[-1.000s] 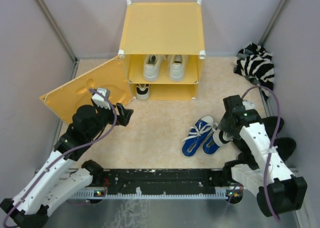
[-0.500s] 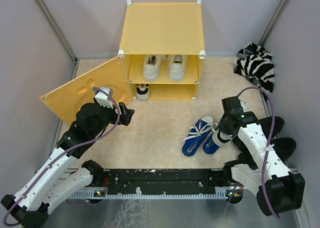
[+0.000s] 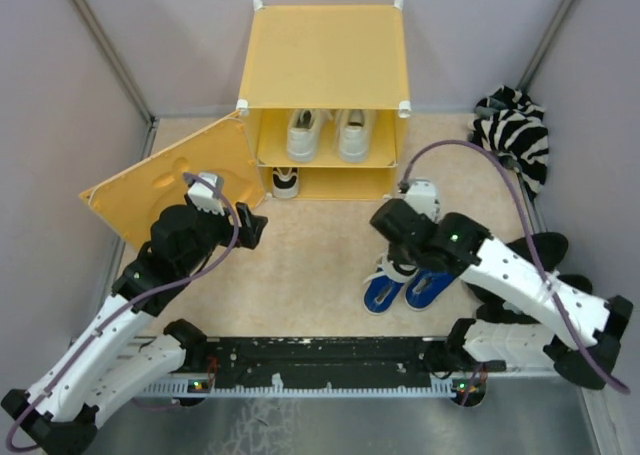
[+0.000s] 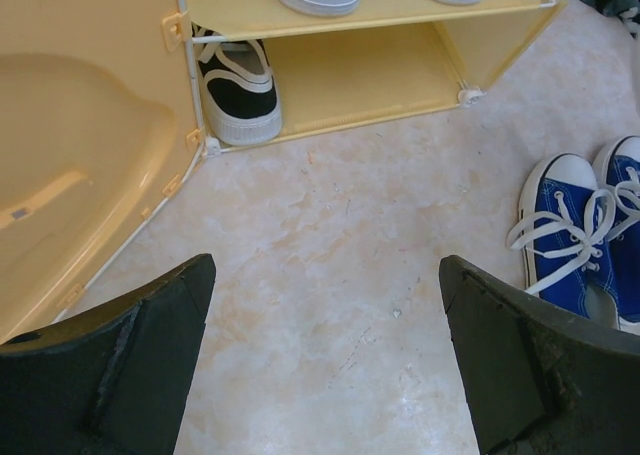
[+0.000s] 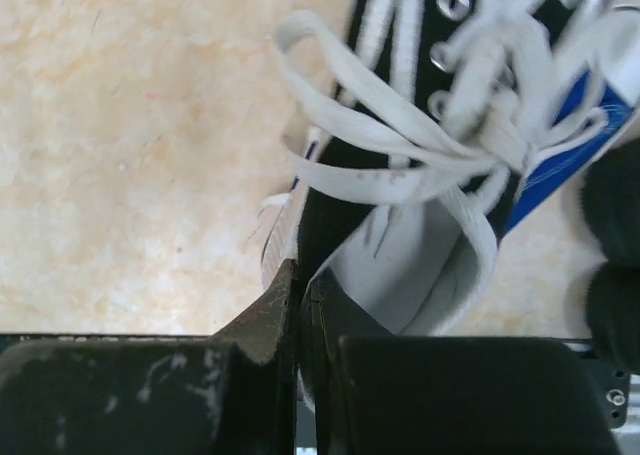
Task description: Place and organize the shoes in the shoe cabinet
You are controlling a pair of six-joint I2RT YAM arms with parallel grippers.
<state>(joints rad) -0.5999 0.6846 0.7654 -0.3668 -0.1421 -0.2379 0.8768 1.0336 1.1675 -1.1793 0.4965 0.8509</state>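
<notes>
The yellow-orange shoe cabinet (image 3: pixel 325 55) stands at the back with its front open. A white pair (image 3: pixel 327 133) sits on its upper shelf, and one black-and-white shoe (image 3: pixel 286 181) (image 4: pixel 238 90) stands at the left of the lower shelf. The blue pair (image 3: pixel 405 287) (image 4: pixel 575 225) lies on the floor. My right gripper (image 3: pixel 396 259) (image 5: pixel 305 275) hangs over the blue pair, shut on the collar of a second black-and-white shoe (image 5: pixel 400 185) with white laces. My left gripper (image 3: pixel 245 227) (image 4: pixel 325 275) stands wide open over bare floor.
The cabinet's hinged panel (image 3: pixel 170 180) lies swung out to the left, close to my left arm. A zebra-striped cloth (image 3: pixel 512 125) sits in the back right corner. Black shoes (image 3: pixel 540 250) lie at the right wall. A black rail (image 3: pixel 320 360) runs along the near edge.
My right gripper has shut on the black-and-white shoe and swung left from the right side to above the blue pair. The left arm has barely moved.
</notes>
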